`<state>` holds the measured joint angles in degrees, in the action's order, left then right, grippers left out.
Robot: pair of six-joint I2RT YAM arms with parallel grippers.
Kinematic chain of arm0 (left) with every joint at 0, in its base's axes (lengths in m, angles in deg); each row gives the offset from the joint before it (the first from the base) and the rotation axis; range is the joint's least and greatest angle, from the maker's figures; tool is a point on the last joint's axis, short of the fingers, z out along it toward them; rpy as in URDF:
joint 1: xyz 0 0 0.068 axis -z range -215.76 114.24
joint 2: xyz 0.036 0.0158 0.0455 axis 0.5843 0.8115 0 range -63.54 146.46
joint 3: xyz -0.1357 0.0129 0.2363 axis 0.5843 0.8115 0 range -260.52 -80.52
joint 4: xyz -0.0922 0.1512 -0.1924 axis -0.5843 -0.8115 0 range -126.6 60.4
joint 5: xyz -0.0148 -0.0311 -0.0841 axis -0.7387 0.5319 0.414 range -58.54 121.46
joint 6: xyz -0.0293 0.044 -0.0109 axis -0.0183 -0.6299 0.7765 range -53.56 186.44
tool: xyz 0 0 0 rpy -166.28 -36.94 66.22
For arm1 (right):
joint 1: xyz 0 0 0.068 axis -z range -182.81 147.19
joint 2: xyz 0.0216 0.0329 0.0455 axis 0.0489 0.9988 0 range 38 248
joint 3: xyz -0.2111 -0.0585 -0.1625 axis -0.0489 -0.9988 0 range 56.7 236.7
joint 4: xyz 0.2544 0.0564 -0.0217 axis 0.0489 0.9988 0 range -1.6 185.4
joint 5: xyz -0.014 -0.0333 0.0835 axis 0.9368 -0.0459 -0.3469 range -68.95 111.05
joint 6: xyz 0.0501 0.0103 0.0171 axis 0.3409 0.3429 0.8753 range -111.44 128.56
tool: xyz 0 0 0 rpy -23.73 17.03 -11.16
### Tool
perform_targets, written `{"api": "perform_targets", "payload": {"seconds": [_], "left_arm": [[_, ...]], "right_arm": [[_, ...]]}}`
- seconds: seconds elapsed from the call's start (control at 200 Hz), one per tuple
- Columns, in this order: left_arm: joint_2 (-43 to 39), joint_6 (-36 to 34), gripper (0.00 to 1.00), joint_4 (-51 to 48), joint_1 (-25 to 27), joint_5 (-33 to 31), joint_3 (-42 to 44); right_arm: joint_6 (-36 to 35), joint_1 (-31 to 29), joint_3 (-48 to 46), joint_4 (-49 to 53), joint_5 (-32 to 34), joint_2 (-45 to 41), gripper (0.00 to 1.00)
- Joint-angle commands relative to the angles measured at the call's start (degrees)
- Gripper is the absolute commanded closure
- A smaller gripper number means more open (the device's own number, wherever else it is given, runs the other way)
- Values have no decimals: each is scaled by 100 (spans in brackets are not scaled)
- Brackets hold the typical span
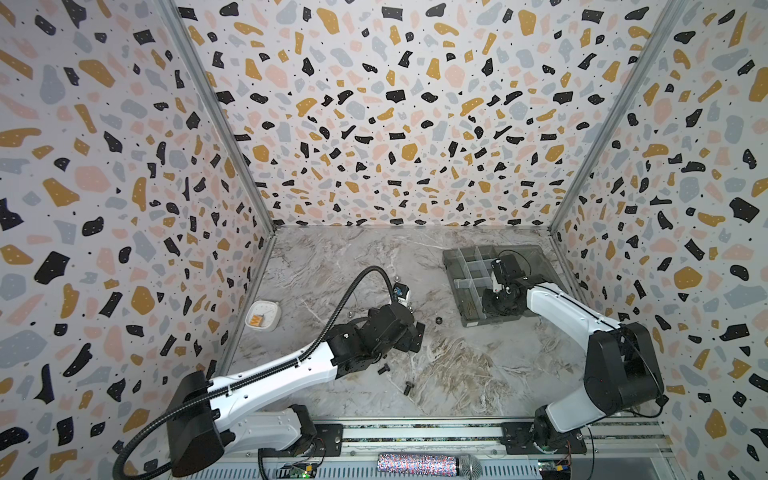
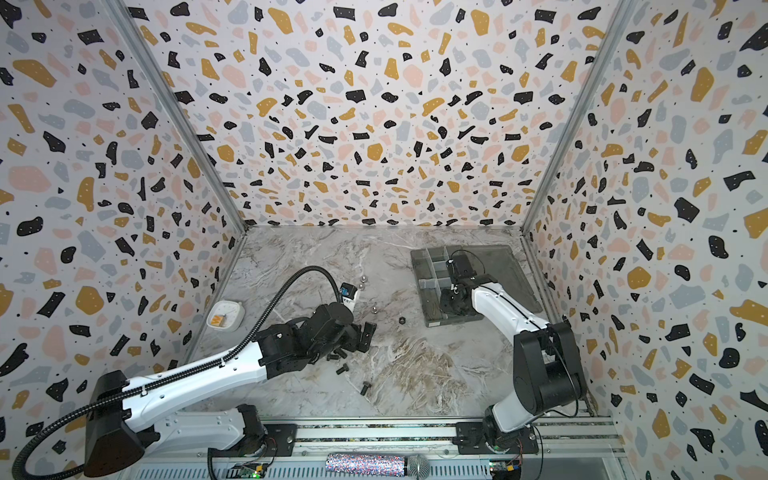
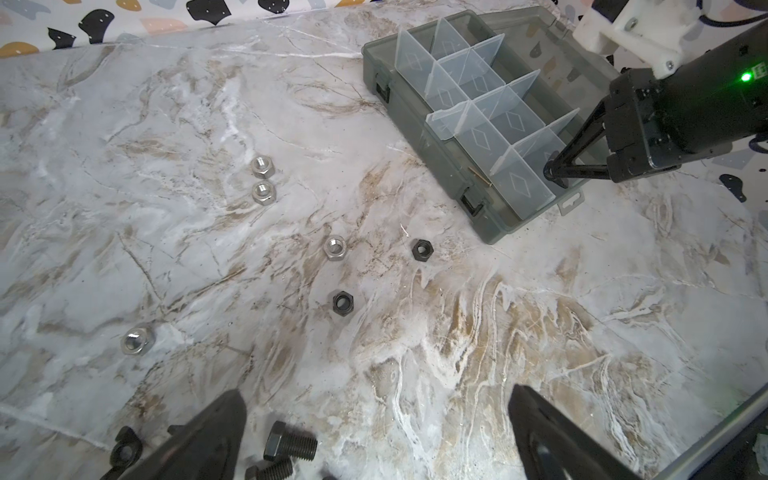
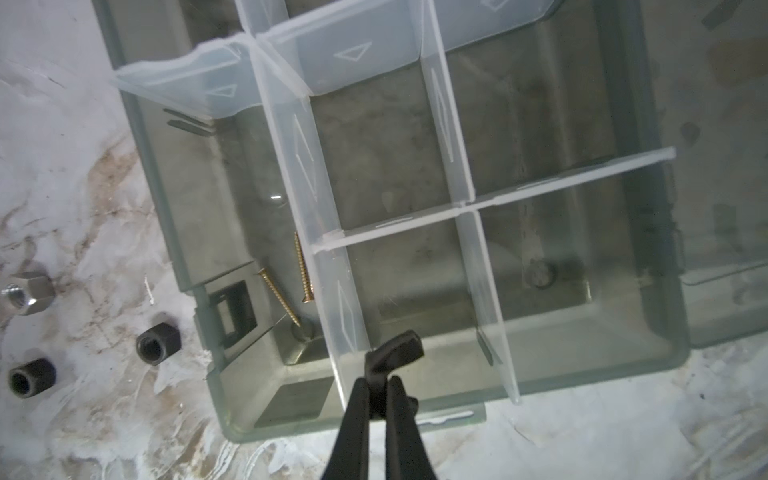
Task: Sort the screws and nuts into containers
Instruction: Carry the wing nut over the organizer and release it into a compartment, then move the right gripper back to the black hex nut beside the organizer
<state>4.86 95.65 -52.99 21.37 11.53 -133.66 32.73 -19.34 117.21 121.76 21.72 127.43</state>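
The grey organiser box point(image 1: 465, 309) point(image 2: 428, 309) point(image 4: 166, 187), whose compartments are the containers, lies open at the back right. My right gripper point(image 4: 379, 382) point(image 1: 497, 300) is shut on a black winged nut point(image 4: 399, 347), hanging over a near compartment. Two brass screws point(image 4: 279, 297) lie in the neighbouring compartment. My left gripper point(image 3: 376, 392) point(image 1: 415, 336) stands open well above the table, with black bolts point(image 3: 289, 446) point(image 2: 341, 369) beside one finger. Black hex nuts point(image 3: 422, 248) point(image 3: 343, 303) and silver nuts point(image 3: 262, 167) point(image 3: 335, 247) lie scattered ahead of it.
A white dish point(image 1: 271, 308) point(image 2: 232, 309) sits by the left wall. Another black winged piece point(image 3: 124, 446) lies beside the left finger. The box's lid point(image 1: 536, 257) lies flat towards the right wall. The patterned walls close in the left, back and right.
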Motion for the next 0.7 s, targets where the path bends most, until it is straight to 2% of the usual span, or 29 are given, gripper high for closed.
{"api": "perform_targets", "payload": {"seconds": [0.0,0.14,0.35,0.551,0.696], "left_arm": [[49,-128,0,101,-134,113,-108],[111,-171,0,133,-257,194,-77],[191,-188,0,153,-360,261,-50],[161,-131,0,102,-395,266,-18],[13,-2,0,9,-404,259,81]], "right_arm": [[-182,99,233,-135,-34,118,100],[-250,176,276,-215,-63,304,96],[-312,178,321,-235,-85,338,77],[-365,161,456,-25,54,74,73],[-300,-110,566,182,52,-297,73]]}}
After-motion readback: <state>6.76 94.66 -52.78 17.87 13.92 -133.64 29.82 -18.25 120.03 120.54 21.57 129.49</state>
